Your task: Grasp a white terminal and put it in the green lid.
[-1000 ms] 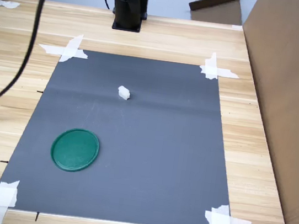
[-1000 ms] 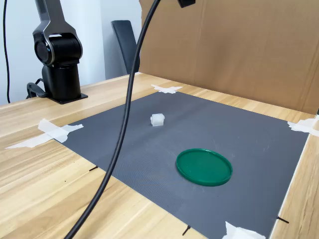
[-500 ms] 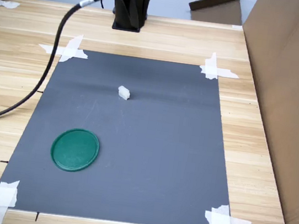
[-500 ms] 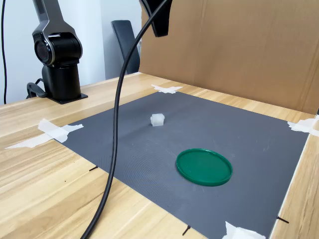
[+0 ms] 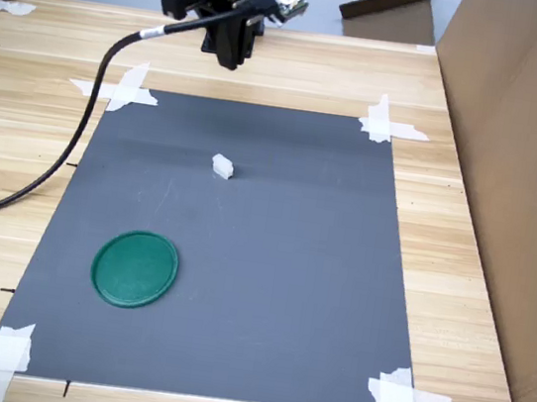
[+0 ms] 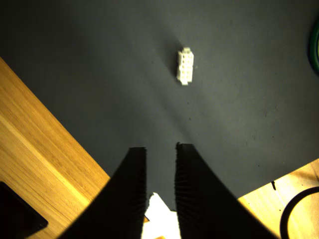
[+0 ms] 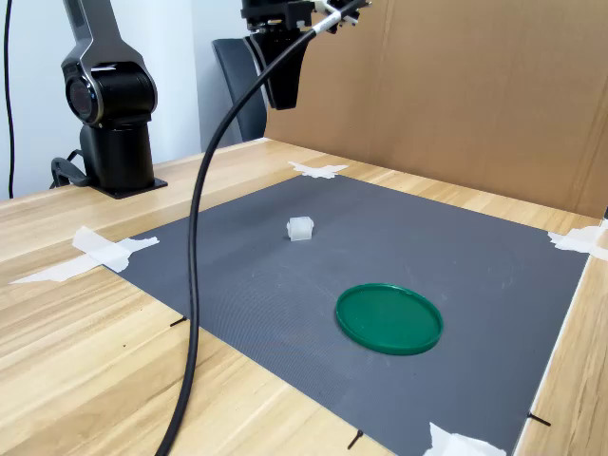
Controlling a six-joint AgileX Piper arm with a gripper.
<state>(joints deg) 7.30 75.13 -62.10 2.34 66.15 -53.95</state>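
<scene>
The white terminal (image 5: pixel 221 165) (image 7: pixel 300 228) lies on the grey mat, toward its far half in the first exterior view; in the wrist view the terminal (image 6: pixel 185 66) shows rows of small cells. The green lid (image 5: pixel 135 268) (image 7: pixel 389 317) lies flat and empty on the mat, nearer the camera and well apart from the terminal; only a sliver of the lid (image 6: pixel 315 45) shows in the wrist view. My gripper (image 5: pixel 231 58) (image 7: pixel 283 99) (image 6: pixel 160 147) hangs high over the mat's far edge, short of the terminal. Its black fingers stand a narrow gap apart, holding nothing.
The grey mat (image 5: pixel 266 291) is taped at its corners to a wooden table (image 5: pixel 456 287). A tall cardboard wall (image 5: pixel 509 195) borders the first exterior view's right. The arm's black cable (image 5: pixel 75 154) (image 7: pixel 195 285) droops over the table. The arm's base (image 7: pixel 114 123) stands behind the mat.
The gripper has come down and forward into both exterior views, toward the mat's far edge, dragging the cable along. Terminal and lid have not moved.
</scene>
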